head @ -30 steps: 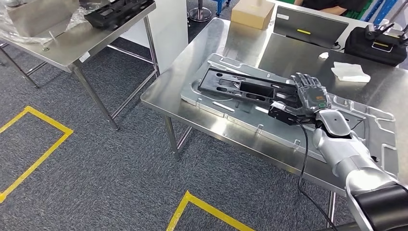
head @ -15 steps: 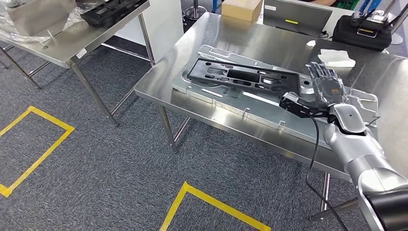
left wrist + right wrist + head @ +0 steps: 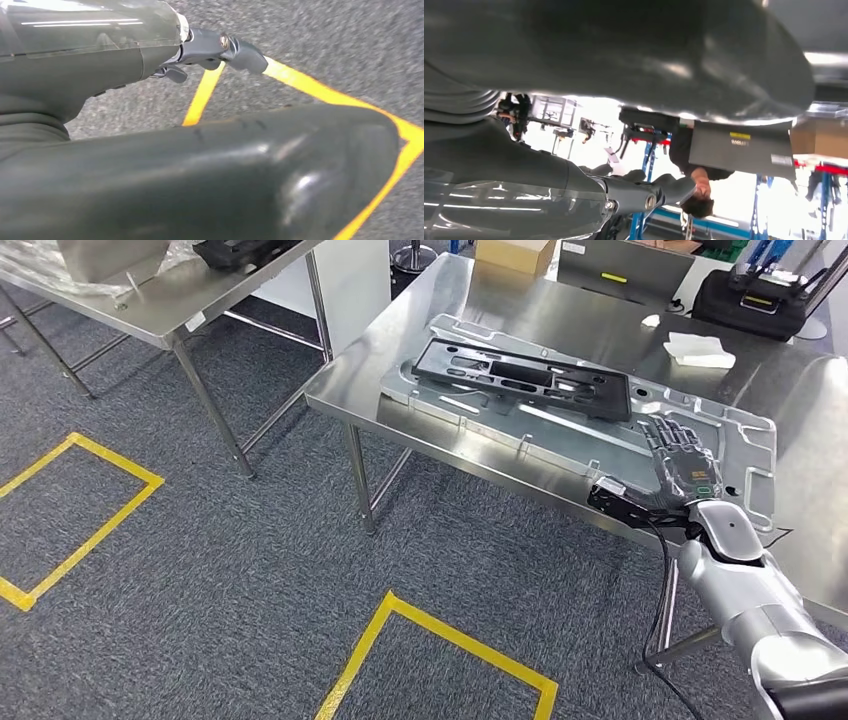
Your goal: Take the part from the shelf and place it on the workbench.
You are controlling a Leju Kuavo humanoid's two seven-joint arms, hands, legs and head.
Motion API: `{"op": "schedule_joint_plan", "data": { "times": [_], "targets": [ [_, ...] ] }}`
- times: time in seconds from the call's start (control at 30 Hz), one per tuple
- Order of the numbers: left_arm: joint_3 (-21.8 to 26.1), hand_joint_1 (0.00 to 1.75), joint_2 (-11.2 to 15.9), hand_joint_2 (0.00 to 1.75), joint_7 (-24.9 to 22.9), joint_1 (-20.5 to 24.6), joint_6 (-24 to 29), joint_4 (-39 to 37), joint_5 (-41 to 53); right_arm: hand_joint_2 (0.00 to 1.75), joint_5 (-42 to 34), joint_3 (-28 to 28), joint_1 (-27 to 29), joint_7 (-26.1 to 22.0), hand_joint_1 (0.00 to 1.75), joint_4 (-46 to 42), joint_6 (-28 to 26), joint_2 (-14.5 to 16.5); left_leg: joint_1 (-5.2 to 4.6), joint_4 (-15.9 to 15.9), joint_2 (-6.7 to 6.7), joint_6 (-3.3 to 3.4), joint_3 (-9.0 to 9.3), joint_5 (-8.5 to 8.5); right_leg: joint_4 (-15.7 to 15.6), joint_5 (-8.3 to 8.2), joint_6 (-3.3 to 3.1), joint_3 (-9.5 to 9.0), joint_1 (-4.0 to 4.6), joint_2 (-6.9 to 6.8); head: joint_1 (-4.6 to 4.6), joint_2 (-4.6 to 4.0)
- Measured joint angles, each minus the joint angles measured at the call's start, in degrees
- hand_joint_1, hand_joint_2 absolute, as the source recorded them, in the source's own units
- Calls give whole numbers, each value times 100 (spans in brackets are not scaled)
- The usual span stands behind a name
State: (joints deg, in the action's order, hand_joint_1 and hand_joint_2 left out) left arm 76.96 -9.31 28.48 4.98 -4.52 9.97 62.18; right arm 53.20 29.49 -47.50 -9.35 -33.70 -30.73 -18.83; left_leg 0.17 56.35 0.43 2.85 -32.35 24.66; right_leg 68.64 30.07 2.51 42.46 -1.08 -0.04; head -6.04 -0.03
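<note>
Right hand (image 3: 682,462), fingers spread and empty; we see the part (image 3: 522,378) beyond it on the workbench (image 3: 560,325), long axis crosswise.

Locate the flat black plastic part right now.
In the head view, the flat black plastic part lies on the silver metal plate on the steel workbench, ahead-left of the right hand.

Bright overhead light glares off my steel workbench (image 3: 560,330); both wrist views are blurry, and one's background is blown out.
</note>
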Motion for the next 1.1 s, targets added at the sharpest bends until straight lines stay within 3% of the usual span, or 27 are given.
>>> {"op": "schedule_joint_plan", "data": {
  "times": [0.03, 0.07, 0.1, 0.17, 0.23, 0.3, 0.37, 0.4, 0.5, 0.53, 0.57, 0.6, 0.67, 0.7, 0.77, 0.8, 0.83, 0.9, 0.93, 1.03, 1.07, 1.1],
  "targets": [
    [0, 0, -2, 0, -2, -1, -3, 0, 7, 0, 13, -1, 47, -9, 0, -16, 8, 2, -4, 9, 1, -3, -101, -70, 340, 121, 17, 35, -5, 0, 1, -1],
    [0, 0, -5, 0, -3, -1, -6, 0, 12, 0, 23, -1, 95, -24, 0, -27, 16, 5, -5, 23, 3, -11, -202, -137, 542, 104, 31, -3, -13, 0, 1, -1],
    [0, 0, -8, 0, -5, -1, -8, 0, 14, 0, 27, -1, 134, -43, 0, -35, 26, 12, -2, 41, 3, -24, -301, -200, 550, -17, 41, -131, -23, -1, 1, -1],
    [0, 0, -15, 0, -6, 1, -9, 0, 15, 0, 29, -1, 169, -88, 0, -57, 37, 34, 3, 106, 3, -68, -484, -307, -15, -227, 54, -670, -48, -2, 1, -1],
    [0, 0, -21, 0, -6, 6, -9, 0, 15, 0, 15, -1, 181, -138, 0, -104, 36, 66, -9, 179, 3, -134, -612, -397, -805, -109, 4, -1224, -32, 12, -1, -1],
    [0, 0, -22, 0, -6, 6, -9, 0, 16, 0, -34, -2, 222, -185, 0, -131, 25, 101, -18, 194, 1, -203, -657, -497, -1117, 1, -94, -1386, 9, 21, -3, -1],
    [1, 0, -19, 0, -7, -3, -9, 0, 19, 0, -141, -4, 292, -248, 0, -130, 9, 146, -6, 210, -11, -272, -709, -506, -1106, -103, -199, -1296, -2, -1, -4, 0],
    [1, 0, -18, 0, -7, -8, -9, 0, 24, 0, -232, -13, 340, -306, 0, -128, 4, 174, 2, 314, -18, -303, -770, -358, -1112, -171, -253, -1234, -11, -14, -4, 1],
    [0, 0, -15, 0, -7, -8, -8, 0, 48, 0, -606, -104, 595, -531, 0, -94, 18, 267, 21, 1273, -24, -373, -1036, 507, -1113, -388, -339, -985, -2, -38, -5, 0],
    [0, 0, -14, 0, -6, -6, -8, 0, 56, 0, -748, -144, 712, -601, 0, -56, 53, 307, 23, 1637, -24, -387, -1086, 665, -1111, -451, -342, -896, 8, -42, -5, -1],
    [0, 0, -13, 0, -7, -4, -6, 0, 67, 0, -925, -194, 835, -663, 0, 15, 129, 358, 25, 1878, -24, -390, -1073, 654, -1109, -513, -341, -808, 19, -46, -5, 0],
    [-1, 0, -13, 0, -11, -3, 0, 0, 80, 0, -1159, -268, 963, -704, 0, 133, 256, 432, 26, 1958, -24, -383, -985, 516, -1108, -573, -336, -723, 30, -48, -5, -1],
    [-3, 0, -11, 0, -23, 5, 23, 0, 116, 0, -1686, -503, 1278, -653, 0, 472, 550, 649, 25, 1555, -32, -332, -522, 199, -1103, -684, -311, -583, 51, -54, -5, -1],
    [-5, 0, -6, 0, -28, 10, 43, 0, 132, 0, -1920, -646, 1466, -545, 0, 650, 655, 780, 12, 1118, -42, -294, -154, 220, -1095, -728, -292, -540, 66, -56, -5, -1],
    [-9, 0, 5, 0, -31, 25, 86, 0, 151, 0, -2253, -912, 1857, -302, 0, 939, 712, 1020, -17, 301, -62, -226, 426, 494, -1077, -800, -239, -505, 86, -74, -5, -1],
    [-10, 0, 9, 0, -30, 27, 105, 0, 155, 0, -2410, -1040, 2053, -177, 0, 1066, 707, 1133, -34, 75, -67, -197, 565, 597, -1080, -832, -206, -504, 91, -83, -5, -1],
    [-10, 0, 9, 0, -31, 24, 119, 0, 157, 0, -2576, -1177, 2250, -64, 0, 1190, 697, 1229, -36, -7, -68, -162, 582, 609, -1085, -864, -170, -506, 86, -92, -5, -2],
    [-9, 0, 10, 0, -40, 4, 133, 0, 158, 0, -2971, -1520, 2681, 158, 0, 1437, 692, 1395, -28, -37, -62, -81, 557, 522, -976, -769, -107, -463, 57, -75, -4, -1],
    [-8, 0, 14, 0, -46, -10, 141, 0, 160, 0, -3204, -1720, 2898, 237, 0, 1548, 693, 1455, -23, -54, -58, -42, 531, 473, -779, -598, -83, -384, 44, -60, -3, 0],
    [-7, 0, 23, 0, -63, -58, 156, 0, 196, 0, -3989, -2378, 3504, 368, 0, 1795, 703, 1575, -40, -42, -54, 7, 397, 375, 299, 98, -37, 5, 30, -26, -4, -1],
    [-8, 0, 23, 0, -73, -78, 156, 0, 221, 0, -4227, -2617, 3699, 403, 0, 1861, 706, 1609, -46, -27, -54, 5, 355, 347, 518, 197, -30, 43, 30, -22, -5, -1],
    [-10, 0, 24, 0, -88, -98, 156, 0, 242, 0, -4435, -2860, 3882, 461, 0, 1924, 708, 1644, -47, -5, -53, 0, 319, 327, 514, 184, -27, -37, 29, -21, -5, -1]
  ]
}}
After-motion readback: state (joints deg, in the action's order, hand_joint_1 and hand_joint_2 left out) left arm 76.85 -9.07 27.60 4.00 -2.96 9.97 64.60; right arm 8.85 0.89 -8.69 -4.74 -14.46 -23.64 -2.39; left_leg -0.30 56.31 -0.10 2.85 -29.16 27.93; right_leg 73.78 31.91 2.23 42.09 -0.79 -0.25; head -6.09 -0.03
